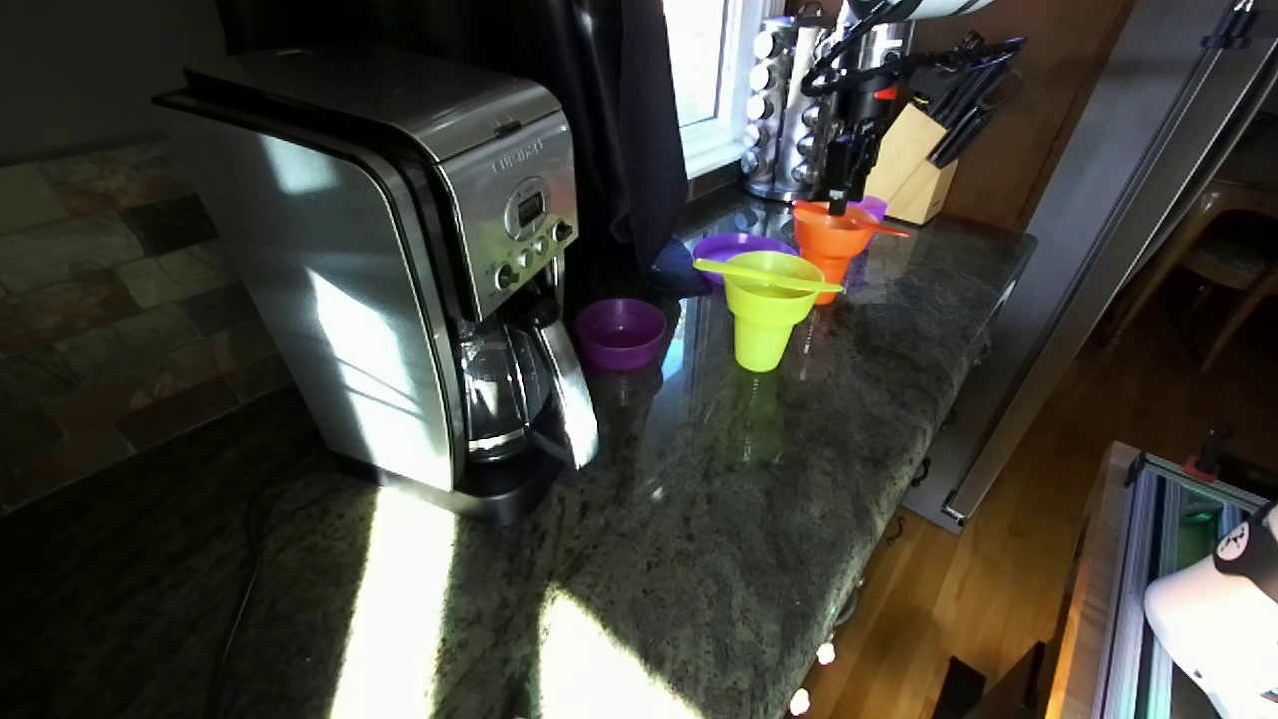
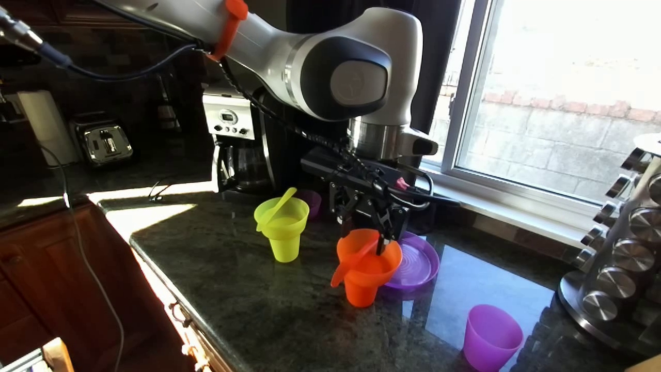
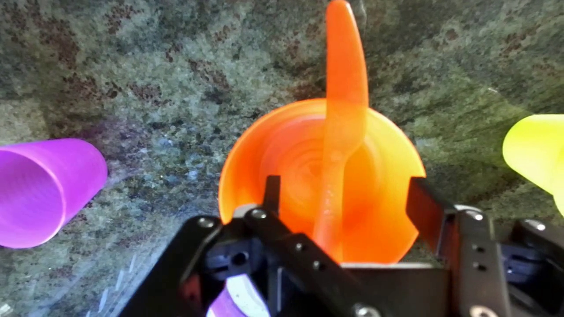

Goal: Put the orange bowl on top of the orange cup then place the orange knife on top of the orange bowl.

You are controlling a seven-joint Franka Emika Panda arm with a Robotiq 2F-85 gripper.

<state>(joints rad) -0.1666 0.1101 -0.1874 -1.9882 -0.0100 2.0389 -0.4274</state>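
The orange bowl [image 2: 393, 262] sits on top of the orange cup [image 2: 361, 293]. Both also show in an exterior view, the bowl [image 1: 821, 232] above the cup [image 1: 828, 287]. In the wrist view the bowl [image 3: 390, 176] hides the cup. The orange knife [image 2: 352, 263] lies across the bowl, one end sticking out over the rim; its blade shows in the wrist view [image 3: 346, 83]. My gripper [image 3: 346, 193] is open and empty, low over the bowl. One fingertip is over the bowl's inside, the other at its rim. The knife lies between the fingers, apart from both.
A yellow-green cup [image 2: 285, 247] stands nearby with a yellow-green bowl and knife on top. A purple plate [image 2: 421, 263] lies behind the orange stack. A purple cup [image 2: 490, 338], purple bowl [image 1: 619, 335], coffee maker [image 1: 399, 250], spice rack [image 2: 617, 258] and knife block [image 1: 911, 165] stand around.
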